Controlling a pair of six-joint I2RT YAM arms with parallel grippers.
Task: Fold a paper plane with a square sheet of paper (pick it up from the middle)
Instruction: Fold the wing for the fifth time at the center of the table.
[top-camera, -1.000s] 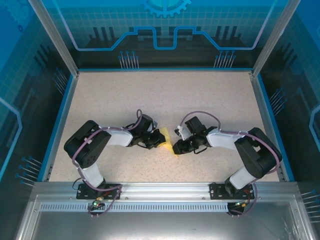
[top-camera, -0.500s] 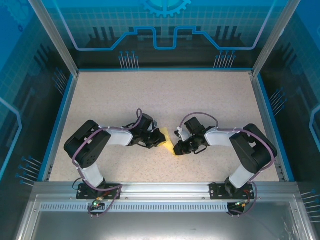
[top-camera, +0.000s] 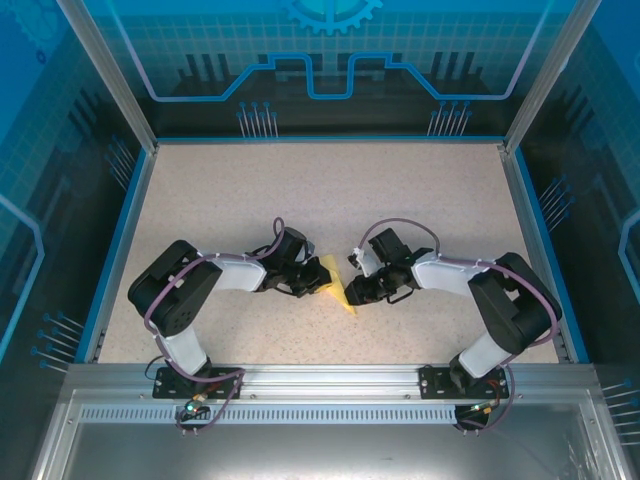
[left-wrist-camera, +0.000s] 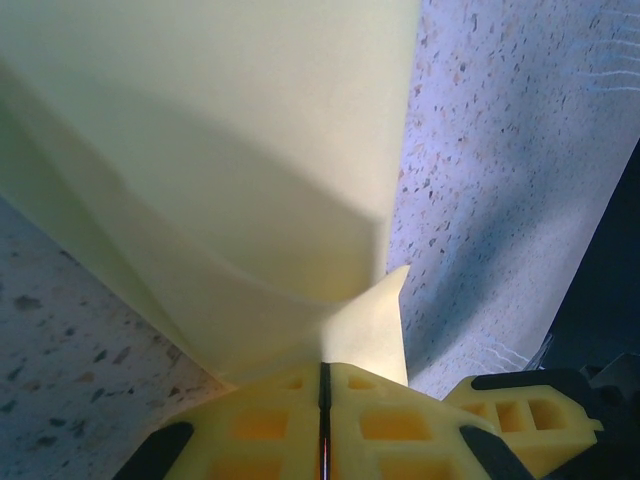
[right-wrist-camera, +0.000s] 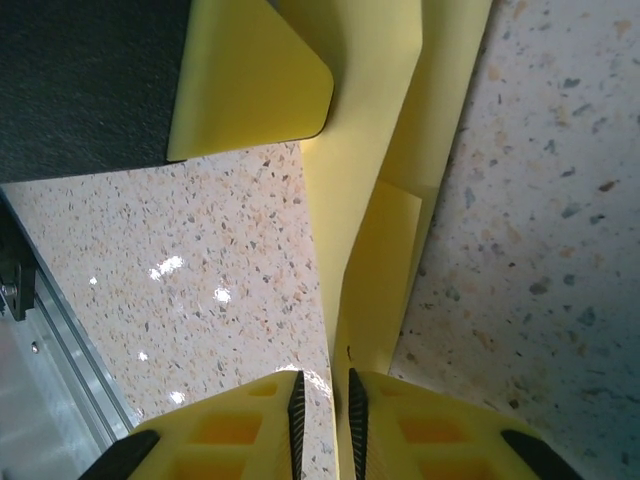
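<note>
The square sheet of paper (top-camera: 337, 283), pale yellow and folded into a narrow creased shape, is held just above the table's middle between the two arms. My left gripper (top-camera: 318, 283) is shut on one end of it; in the left wrist view the paper (left-wrist-camera: 220, 150) fans out from the pinched pads of that gripper (left-wrist-camera: 323, 365). My right gripper (top-camera: 354, 291) faces it from the right. Its jaws (right-wrist-camera: 323, 375) stand a narrow gap apart, with the paper's (right-wrist-camera: 370, 200) folded edge running down between them, close to the right pad. A left fingertip (right-wrist-camera: 250, 85) grips the paper's far end.
The speckled table (top-camera: 330, 190) is walled by a blue rim (top-camera: 120, 240) and clear panels. An aluminium rail (top-camera: 330, 380) carries both arm bases along the near edge. The open surface lies behind and to both sides of the grippers.
The right arm's wrist has shifted a little and the paper's lower tip now points further toward the near edge. The left arm has held still.
</note>
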